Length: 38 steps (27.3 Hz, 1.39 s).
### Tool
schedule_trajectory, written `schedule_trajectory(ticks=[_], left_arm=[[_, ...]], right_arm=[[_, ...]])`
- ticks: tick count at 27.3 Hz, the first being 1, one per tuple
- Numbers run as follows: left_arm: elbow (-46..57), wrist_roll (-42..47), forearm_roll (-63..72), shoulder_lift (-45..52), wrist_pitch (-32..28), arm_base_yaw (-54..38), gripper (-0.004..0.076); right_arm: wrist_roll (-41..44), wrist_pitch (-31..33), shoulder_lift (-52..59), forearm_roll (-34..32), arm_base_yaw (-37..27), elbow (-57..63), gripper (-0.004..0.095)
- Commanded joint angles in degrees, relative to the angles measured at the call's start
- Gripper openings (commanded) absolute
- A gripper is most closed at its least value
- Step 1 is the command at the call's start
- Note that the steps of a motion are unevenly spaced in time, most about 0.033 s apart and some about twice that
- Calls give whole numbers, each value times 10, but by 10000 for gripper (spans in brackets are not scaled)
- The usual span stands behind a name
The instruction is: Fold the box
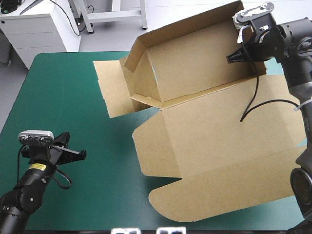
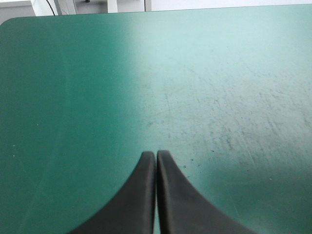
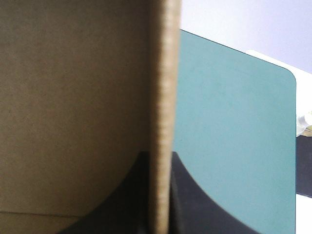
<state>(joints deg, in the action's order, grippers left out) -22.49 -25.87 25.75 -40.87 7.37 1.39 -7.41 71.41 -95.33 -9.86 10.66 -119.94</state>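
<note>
**A:** High view first: where is the box [image 1: 209, 126]?

**B:** On the teal-green desk [image 1: 63, 92], spread from the centre out toward 3 and 5 o'clock. Most of the brown board lies flat. The far panel stands raised toward 1 o'clock, with a side wall up at its 9 o'clock end. One flap sticks out above the desk toward 10 o'clock.

**A:** And the right tool [image 1: 233, 57]?

**B:** It is at 1 o'clock, on the raised panel near its upper edge. In the right wrist view the board's edge runs straight between the black fingers [image 3: 195, 204], which are clamped on it. Brown board lies to one side of them and bare desk to the other.

**A:** What about the left tool [image 1: 82, 154]?

**B:** That one is at 8 o'clock, well apart from the box. In the left wrist view its fingers [image 2: 141, 195] are pressed together in a pointed arch with nothing between them. Only scuffed bare desk lies ahead of it.
</note>
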Motion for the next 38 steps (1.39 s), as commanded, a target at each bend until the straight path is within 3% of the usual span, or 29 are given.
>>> schedule_trajectory(ticks=[1, 10, 19, 22, 28, 32, 38], left_arm=[[-51, 6, 17, -47, -48, 1, -8], [-209, 6, 21, -235, -41, 1, -8], [-326, -46, 74, -376, 67, -1, -8], [-347, -144, 195, -406, 115, -13, -8], [-362, -442, 608, -469, 263, -67, -8], [-362, -507, 729, -500, 294, -68, -8], [-374, -557, 793, -555, 444, -67, -8]], right_arm=[[8, 3, 27, 19, -4, -17, -20], [6, 3, 30, 55, -4, -17, -20], [5, 3, 32, 59, -4, -17, -20], [5, 3, 32, 62, -4, -17, -20], [5, 3, 32, 62, -4, -17, -20], [5, 3, 32, 69, -4, -17, -20], [-3, 3, 32, 106, -4, -17, -20]])
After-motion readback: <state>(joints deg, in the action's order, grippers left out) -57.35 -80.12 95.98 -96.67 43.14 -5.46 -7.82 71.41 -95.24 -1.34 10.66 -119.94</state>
